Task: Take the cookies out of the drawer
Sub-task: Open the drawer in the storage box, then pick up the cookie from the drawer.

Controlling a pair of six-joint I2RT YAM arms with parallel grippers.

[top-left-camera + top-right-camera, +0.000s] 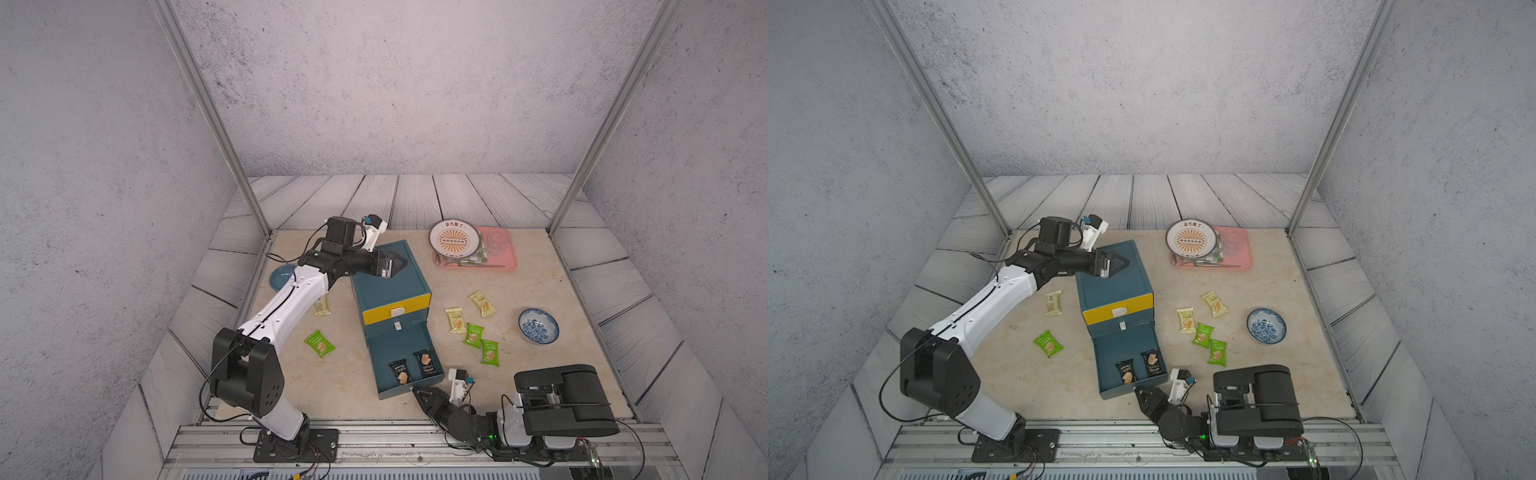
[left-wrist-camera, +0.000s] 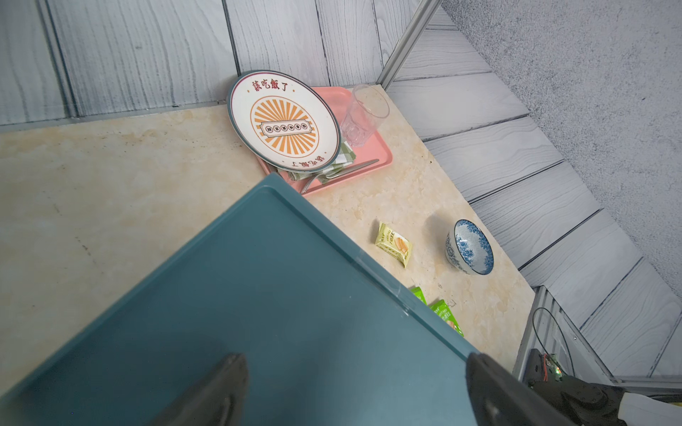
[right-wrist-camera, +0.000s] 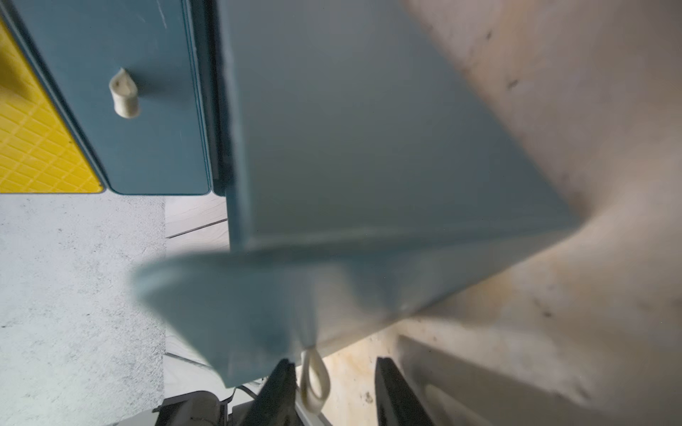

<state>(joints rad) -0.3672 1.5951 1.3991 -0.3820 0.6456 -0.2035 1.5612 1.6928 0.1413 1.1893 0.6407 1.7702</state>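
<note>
The teal cabinet (image 1: 390, 286) has its bottom drawer (image 1: 395, 345) pulled out toward the front. Two black cookies (image 1: 399, 371) (image 1: 427, 363) lie inside it, shown in both top views (image 1: 1127, 371). My right gripper (image 1: 417, 390) (image 3: 334, 361) sits low at the drawer's front wall, open. The drawer's white loop handle (image 3: 313, 383) hangs between the fingers, close to one of them and not pinched. My left gripper (image 1: 397, 264) (image 2: 356, 357) is wide open over the cabinet's top, holding nothing.
Yellow cookies (image 1: 456, 320) (image 1: 482, 303) and green ones (image 1: 473, 334) (image 1: 490, 352) lie right of the cabinet. A green (image 1: 320, 344) and a yellow (image 1: 322, 305) packet lie left. A patterned bowl (image 1: 538, 326), a pink tray (image 1: 509, 264) with plate and glass, and a blue dish (image 1: 280, 276) are also here.
</note>
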